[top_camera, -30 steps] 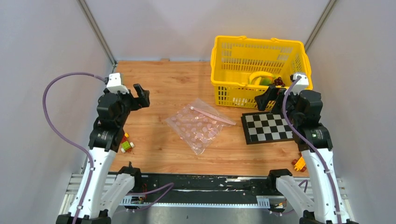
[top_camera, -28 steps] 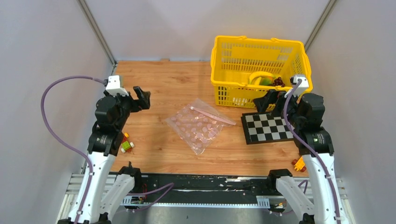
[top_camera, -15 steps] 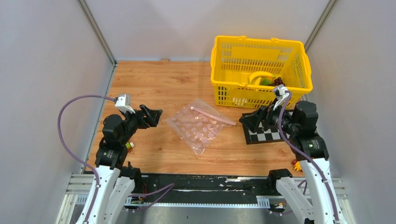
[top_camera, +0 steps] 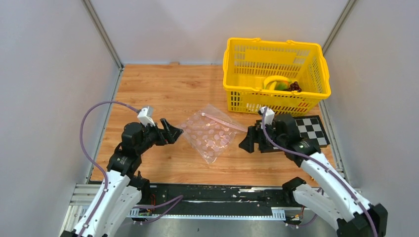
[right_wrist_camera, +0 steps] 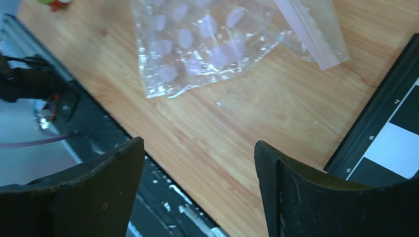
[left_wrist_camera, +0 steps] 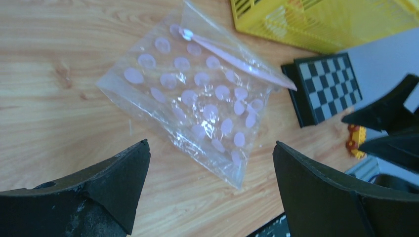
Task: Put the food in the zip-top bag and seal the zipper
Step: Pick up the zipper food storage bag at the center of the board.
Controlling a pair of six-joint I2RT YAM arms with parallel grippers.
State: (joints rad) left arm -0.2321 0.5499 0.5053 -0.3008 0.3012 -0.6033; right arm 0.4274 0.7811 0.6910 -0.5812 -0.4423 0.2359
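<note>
Nothing bagged yet. Your food (top_camera: 276,82) sits in the basket (top_camera: 229,64) at 1 o'clock; zip-top bag (top_camera: 210,132) flat, empty. Left tool (top_camera: 174,133), right tool (top_camera: 245,143) flank it, jaws apart, holding nothing.

White-and-black arms (top_camera: 112,183), purple cables (top_camera: 81,127)

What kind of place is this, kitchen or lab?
Probably a lab test cell: plain grey walls box in the wooden table, and a chessboard lies by the yellow basket.
</note>
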